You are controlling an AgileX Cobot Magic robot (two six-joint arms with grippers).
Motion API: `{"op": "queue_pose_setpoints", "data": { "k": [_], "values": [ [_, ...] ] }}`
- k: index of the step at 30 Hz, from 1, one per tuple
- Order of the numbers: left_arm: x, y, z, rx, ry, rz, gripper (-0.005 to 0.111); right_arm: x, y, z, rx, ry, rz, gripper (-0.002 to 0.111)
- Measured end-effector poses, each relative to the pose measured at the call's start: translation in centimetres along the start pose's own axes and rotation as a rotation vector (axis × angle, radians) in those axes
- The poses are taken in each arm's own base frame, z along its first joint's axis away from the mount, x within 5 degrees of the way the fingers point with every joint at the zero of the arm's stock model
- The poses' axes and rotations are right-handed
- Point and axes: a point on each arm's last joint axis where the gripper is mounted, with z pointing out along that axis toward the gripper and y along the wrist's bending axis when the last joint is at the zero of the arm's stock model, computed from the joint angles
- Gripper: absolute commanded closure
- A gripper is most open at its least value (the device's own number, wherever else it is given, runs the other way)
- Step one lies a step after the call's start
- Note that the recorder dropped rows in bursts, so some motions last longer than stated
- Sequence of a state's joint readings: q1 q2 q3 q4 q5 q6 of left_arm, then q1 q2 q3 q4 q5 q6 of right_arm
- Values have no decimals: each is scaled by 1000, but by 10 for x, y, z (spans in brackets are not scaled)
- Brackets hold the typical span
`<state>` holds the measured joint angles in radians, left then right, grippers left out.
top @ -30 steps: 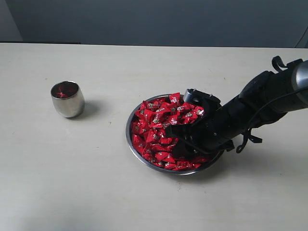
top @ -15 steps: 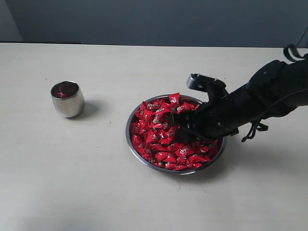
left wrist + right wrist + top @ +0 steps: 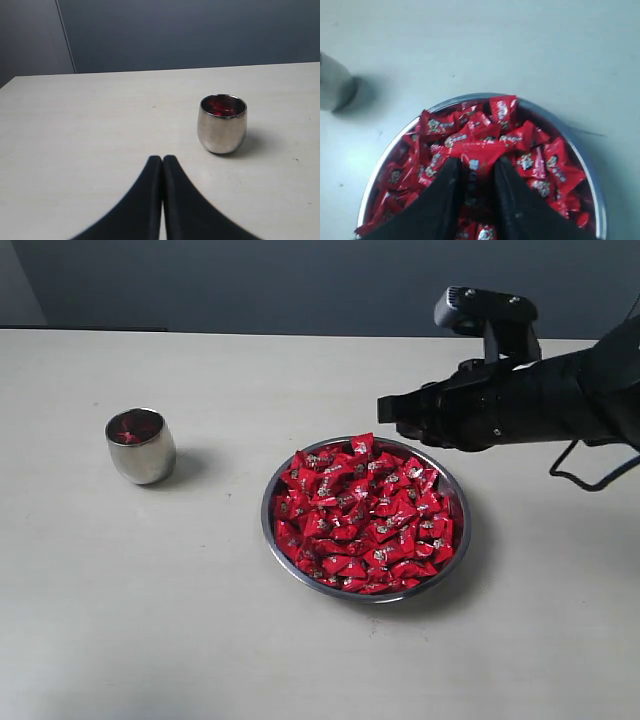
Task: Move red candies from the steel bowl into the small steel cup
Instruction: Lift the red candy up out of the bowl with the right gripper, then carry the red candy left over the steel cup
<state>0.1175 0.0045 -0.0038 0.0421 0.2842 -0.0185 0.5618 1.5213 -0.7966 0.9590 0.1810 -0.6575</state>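
The steel bowl [image 3: 266, 508] sits mid-table, heaped with red candies [image 3: 365, 515]. My right gripper [image 3: 392, 407] hovers above the bowl's far rim, clear of the pile. In the right wrist view its fingers [image 3: 476, 162] are shut on one red candy [image 3: 480, 149], with the bowl [image 3: 470, 96] and the pile [image 3: 540, 160] below. The small steel cup [image 3: 140, 445] stands far left with red candy inside, and shows blurred at the edge of the right wrist view [image 3: 332, 82]. My left gripper [image 3: 162, 160] is shut and empty, well above the table short of the cup [image 3: 222, 124].
The pale table [image 3: 200, 620] carries only the bowl and the cup. A dark wall [image 3: 300, 280] runs behind its far edge. The right arm's black body [image 3: 540, 395] and cable reach in from the right.
My right gripper has risen out of the candy pile and up toward the bowl's far side, carrying one candy. The cup and the bowl have stayed put.
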Motion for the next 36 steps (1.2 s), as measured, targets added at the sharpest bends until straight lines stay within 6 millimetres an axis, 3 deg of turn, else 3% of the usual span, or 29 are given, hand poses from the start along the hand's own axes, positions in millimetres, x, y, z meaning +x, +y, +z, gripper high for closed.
{"op": "queue_pose_setpoints", "data": {
  "k": [5, 10, 16, 19, 31, 36],
  "values": [
    [0, 0, 0, 0, 0, 0, 106, 22, -10, -15, 98, -68, -46, 103],
    [0, 0, 0, 0, 0, 2, 106, 38, 12, -35, 105, -194, -151, 103],
    [0, 0, 0, 0, 0, 2, 106, 61, 13, -39, 166, -259, -217, 103],
    [0, 0, 0, 0, 0, 2, 106, 63, 16, -40, 159, -297, -292, 104],
    [0, 0, 0, 0, 0, 2, 106, 71, 27, 0, 33, -280, -320, 104],
    [0, 0, 0, 0, 0, 2, 106, 55, 44, 27, -21, -258, -360, 104]
  ]
}}
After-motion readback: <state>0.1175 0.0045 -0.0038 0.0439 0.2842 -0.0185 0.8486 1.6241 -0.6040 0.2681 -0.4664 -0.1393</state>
